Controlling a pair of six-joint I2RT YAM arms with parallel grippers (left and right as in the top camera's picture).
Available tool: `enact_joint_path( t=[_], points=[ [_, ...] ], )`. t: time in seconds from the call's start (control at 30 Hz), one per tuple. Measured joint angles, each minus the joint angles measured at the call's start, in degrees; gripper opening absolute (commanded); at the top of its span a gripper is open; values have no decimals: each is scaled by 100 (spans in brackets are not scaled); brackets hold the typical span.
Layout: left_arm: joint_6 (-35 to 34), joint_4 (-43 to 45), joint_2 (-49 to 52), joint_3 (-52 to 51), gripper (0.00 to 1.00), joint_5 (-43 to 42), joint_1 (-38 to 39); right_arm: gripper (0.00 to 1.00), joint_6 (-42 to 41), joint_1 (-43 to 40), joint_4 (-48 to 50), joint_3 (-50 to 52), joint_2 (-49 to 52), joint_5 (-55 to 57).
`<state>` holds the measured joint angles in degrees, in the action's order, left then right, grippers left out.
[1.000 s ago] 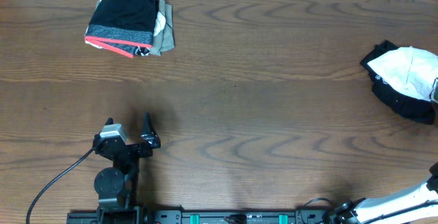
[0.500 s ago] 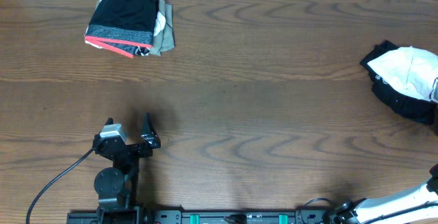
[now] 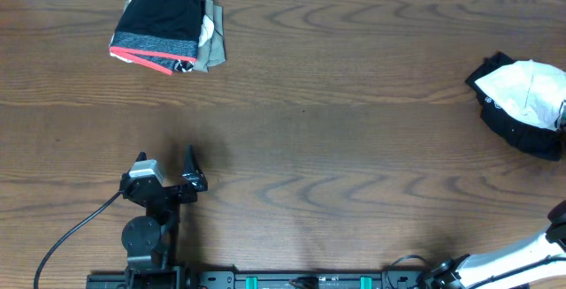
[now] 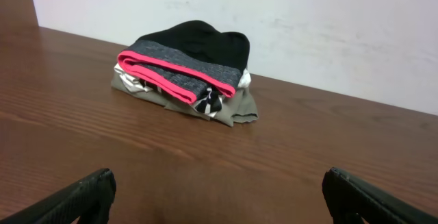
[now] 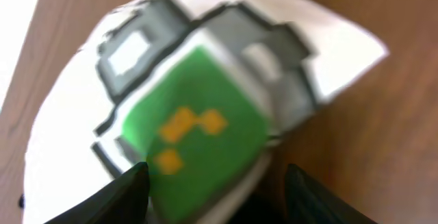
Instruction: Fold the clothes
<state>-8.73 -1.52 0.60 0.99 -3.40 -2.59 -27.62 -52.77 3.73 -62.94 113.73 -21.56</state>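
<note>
near the far left corner of the table (image 3: 354, 148) a folded pile (image 3: 168, 26) is seen: a black garment with a grey band and a pink edge, laid on olive cloth. towards the near edge, left of the middle, the left gripper (image 3: 165, 165) is found above bare wood, its jaws spread wide with nothing between them. against the right edge a crumpled heap (image 3: 522, 103) of white cloth on black is left unfolded. the right gripper (image 5: 219, 186) is shown only by its own blurred wrist view, jaws parted above a white garment (image 5: 328, 53) printed with a green blocky print (image 5: 198, 128); contact cannot be told.
</note>
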Motion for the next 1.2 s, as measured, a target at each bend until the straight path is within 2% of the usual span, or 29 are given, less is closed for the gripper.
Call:
enact_joint_path(
  t=[1.0,1.03,1.17,1.2],
  points=[
    [-2,-2,0,0,98,0,2,58,-345,170,400,0,254,238],
    [0,0,0,0,98,0,2,52,-361,170,404,0,258,238],
    [0,-2,0,0,98,0,0,9,-431,173,452,0,258,208],
    [0,0,0,0,98,0,0,6,-415,177,476,-2,258,205]
  ],
)
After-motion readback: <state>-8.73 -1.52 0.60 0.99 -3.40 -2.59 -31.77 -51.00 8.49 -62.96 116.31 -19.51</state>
